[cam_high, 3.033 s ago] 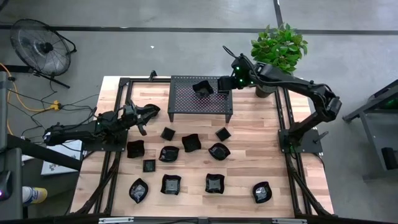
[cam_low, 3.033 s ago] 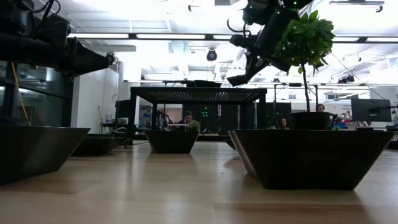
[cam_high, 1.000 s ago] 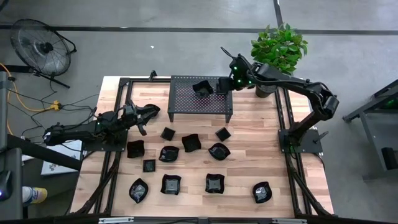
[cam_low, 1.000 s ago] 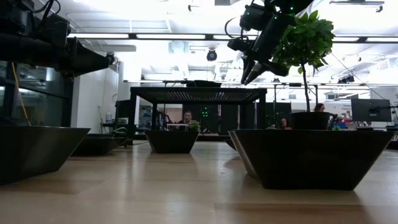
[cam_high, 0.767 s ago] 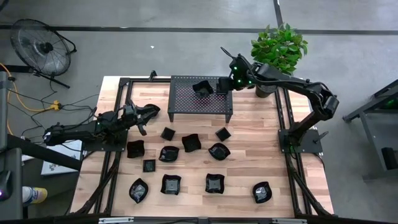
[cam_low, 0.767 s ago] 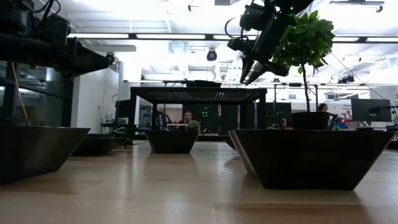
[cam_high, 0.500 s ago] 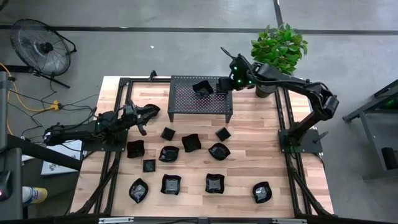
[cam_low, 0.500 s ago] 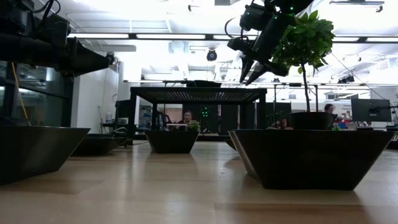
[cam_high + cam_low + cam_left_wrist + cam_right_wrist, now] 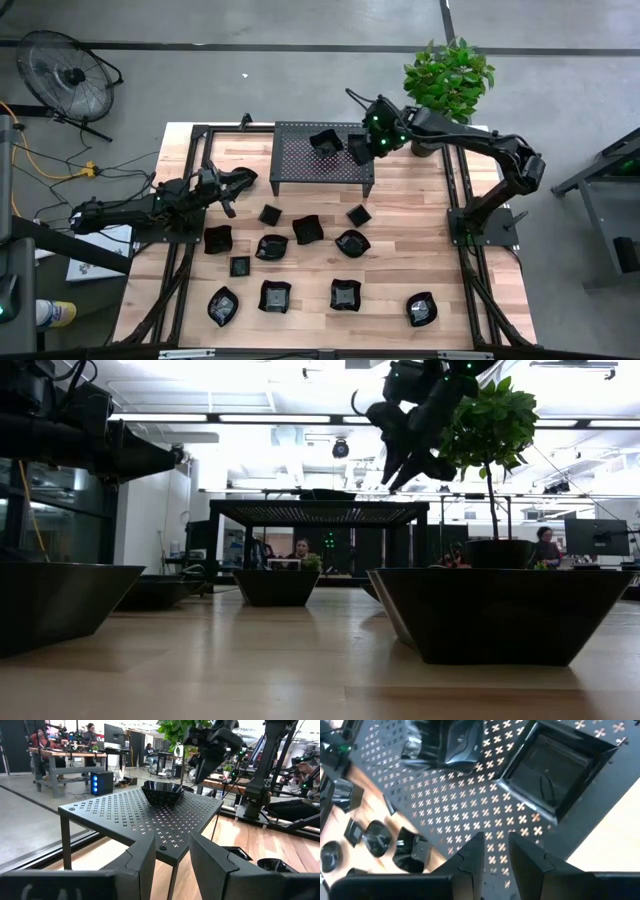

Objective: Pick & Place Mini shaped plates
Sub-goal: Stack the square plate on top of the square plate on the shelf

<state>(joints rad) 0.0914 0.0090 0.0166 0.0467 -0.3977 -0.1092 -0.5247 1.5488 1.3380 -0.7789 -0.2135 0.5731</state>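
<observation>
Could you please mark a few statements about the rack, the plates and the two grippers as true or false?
1. Two mini shaped plates sit on the black perforated rack. True: a wavy-edged plate and a square plate.
2. The right gripper holds a plate. False: nothing sits between its fingers; it hangs above the rack beside the square plate.
3. The left gripper is over the rack top. False: it hangs off the rack's left side, above the table.
4. Several plates lie on the wooden table in front of the rack. True.
5. The potted plant stands at the table's front left corner. False: it stands at the far right corner.
</observation>
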